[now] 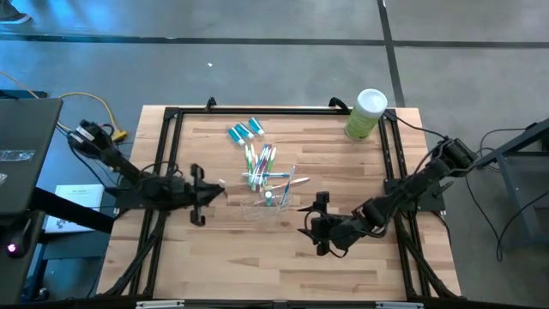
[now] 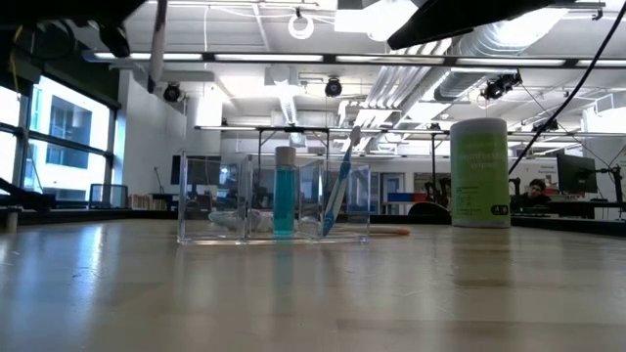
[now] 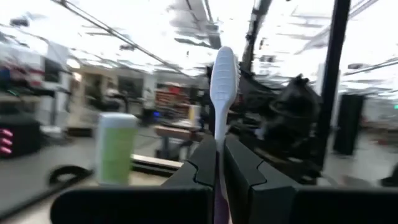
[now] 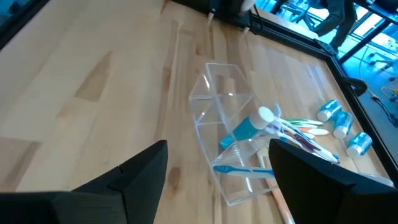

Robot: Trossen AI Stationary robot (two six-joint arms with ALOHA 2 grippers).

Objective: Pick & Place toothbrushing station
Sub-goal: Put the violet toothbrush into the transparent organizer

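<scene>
A white-headed toothbrush [image 3: 222, 81] is gripped by its handle between the clenched fingers of the left gripper [image 1: 210, 194], held above the table [image 1: 257, 266] toward its left edge, just beside the clear organiser [image 1: 268, 202]. The right gripper [image 1: 316, 225], with jaws partly open and holding nothing, waits nearer the front edge, right of centre.

The toothbrush is judged light, stiff and slippery; a mid-handle grip is judged best, since a slim handle can pivot between flat pads.

The remaining toothbrushes [image 1: 262, 163] and toothpaste tubes [image 1: 244, 131] lie mid-table toward the rear edge, and the green canister [image 1: 366, 113] stands at the rear right corner.

The left wrist view best shows the grasp. The low view best shows a tube [image 2: 285, 200] and a brush [image 2: 337, 191] upright in the organiser's compartments; the layout is given by the high view.
</scene>
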